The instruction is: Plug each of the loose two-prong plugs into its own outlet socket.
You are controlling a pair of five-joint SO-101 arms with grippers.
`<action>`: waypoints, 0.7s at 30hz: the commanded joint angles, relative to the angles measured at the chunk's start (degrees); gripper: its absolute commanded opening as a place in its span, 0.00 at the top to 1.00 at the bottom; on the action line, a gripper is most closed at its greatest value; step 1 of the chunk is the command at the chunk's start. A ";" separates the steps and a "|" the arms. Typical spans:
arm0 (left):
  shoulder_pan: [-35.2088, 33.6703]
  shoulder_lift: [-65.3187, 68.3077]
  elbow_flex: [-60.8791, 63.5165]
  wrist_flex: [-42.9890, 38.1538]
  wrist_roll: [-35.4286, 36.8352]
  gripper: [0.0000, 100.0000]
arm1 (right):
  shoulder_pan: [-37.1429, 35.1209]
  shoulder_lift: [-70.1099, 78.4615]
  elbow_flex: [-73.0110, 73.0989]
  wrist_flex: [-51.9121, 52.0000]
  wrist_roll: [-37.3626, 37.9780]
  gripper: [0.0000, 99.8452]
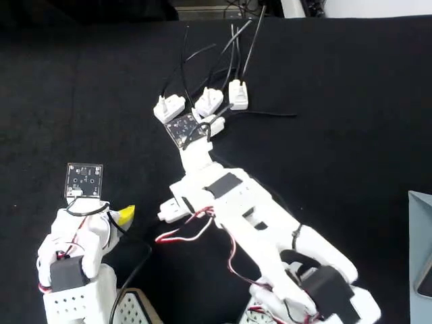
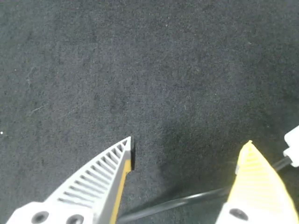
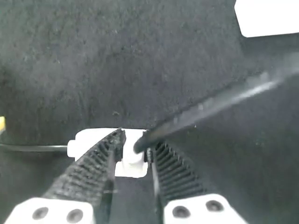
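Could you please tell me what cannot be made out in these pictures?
Right wrist view: the right tool, shut on the small white two-prong plug with a black cord, hides its prongs.
Right wrist view: a white block is cut off by the frame's edge.
Left wrist view: a white piece beside the open left tool is cut off too.

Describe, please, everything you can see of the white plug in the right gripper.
The plug is small, white, seemingly plastic, with rounded edges. The right gripper is shut on it, a ribbed finger on either side, over the black cloth. A thin black cable meets one end; another cable crosses close by. Its prongs are hidden.
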 commanded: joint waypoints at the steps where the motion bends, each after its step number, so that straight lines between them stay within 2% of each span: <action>1: -0.66 -0.26 -0.22 -1.05 0.53 0.65 | -2.73 3.82 0.66 -0.18 0.79 0.99; 15: -0.66 -0.26 -0.22 -1.05 0.53 0.65 | -3.43 4.62 2.95 -2.20 4.92 0.99; 21: -0.57 -0.35 -2.07 -2.02 0.53 0.65 | -3.08 -1.10 0.75 -2.20 4.66 0.99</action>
